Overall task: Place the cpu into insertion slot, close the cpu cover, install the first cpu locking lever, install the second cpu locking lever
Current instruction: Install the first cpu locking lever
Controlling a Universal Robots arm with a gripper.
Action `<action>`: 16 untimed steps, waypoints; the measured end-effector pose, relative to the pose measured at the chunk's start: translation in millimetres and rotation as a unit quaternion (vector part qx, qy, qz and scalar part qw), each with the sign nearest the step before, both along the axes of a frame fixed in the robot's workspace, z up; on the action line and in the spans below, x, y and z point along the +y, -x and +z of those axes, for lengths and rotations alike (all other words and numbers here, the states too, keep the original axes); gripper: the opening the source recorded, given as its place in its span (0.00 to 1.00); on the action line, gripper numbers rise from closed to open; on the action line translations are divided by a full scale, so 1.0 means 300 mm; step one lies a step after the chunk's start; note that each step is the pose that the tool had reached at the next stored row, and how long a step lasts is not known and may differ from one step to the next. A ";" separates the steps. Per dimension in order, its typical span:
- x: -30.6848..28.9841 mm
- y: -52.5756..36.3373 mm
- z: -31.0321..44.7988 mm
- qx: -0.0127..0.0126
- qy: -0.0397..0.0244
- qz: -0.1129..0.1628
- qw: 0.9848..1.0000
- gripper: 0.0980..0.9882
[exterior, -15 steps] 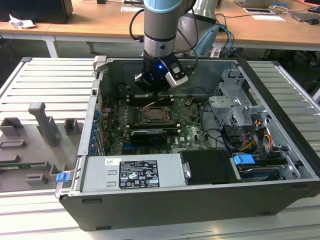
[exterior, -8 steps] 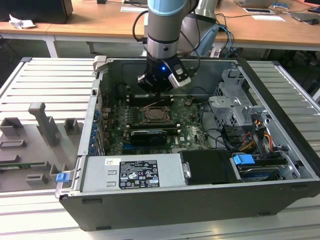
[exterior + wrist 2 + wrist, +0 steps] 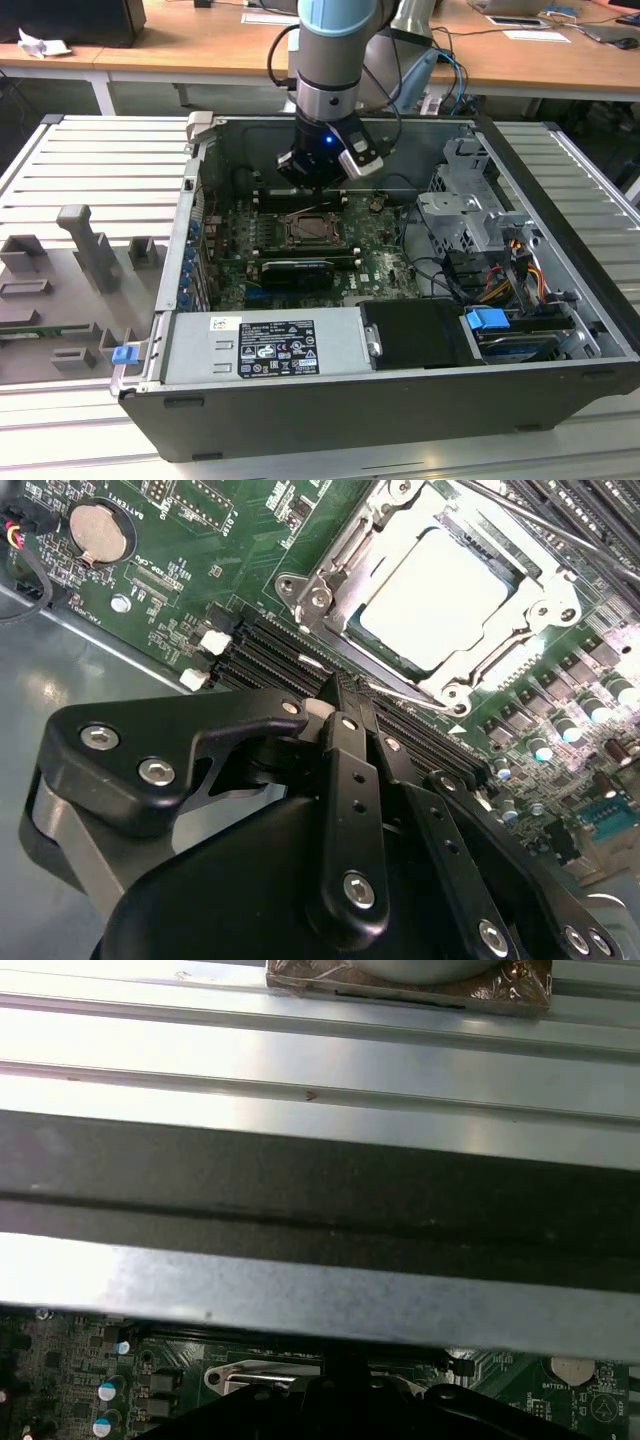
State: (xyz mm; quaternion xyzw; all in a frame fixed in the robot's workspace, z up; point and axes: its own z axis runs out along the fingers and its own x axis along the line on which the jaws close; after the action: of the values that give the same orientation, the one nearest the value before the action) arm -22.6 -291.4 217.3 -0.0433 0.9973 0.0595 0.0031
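We log the claw (image 3: 345, 695) pressed together, pinching nothing visible, its tips just beside a locking lever (image 3: 410, 698). The cpu (image 3: 440, 585) sits in the insertion slot (image 3: 312, 228) under the lowered cpu cover (image 3: 352, 552). We judge the lever thin, springy and slippery (best pushed near its free end).

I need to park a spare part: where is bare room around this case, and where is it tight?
Free: the ribbed table beside the case at the exterior view's right, and the stretch beyond the grey fixtures at the left. Tight: the cables and drive cage, and the board around the cpu, where the gripper hangs.
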 end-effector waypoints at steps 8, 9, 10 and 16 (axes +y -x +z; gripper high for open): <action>0.000 -0.004 -0.008 0.000 0.000 0.000 1.000 0.01; 0.000 -0.006 -0.009 0.000 0.000 0.000 1.000 0.01; 0.000 -0.007 -0.011 0.000 0.000 0.000 1.000 0.01; 0.000 -0.014 -0.020 0.000 0.000 0.000 1.000 0.01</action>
State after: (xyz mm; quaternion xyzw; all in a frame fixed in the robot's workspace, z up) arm -18.3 -291.4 211.2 -0.0432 0.9973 0.0596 0.0031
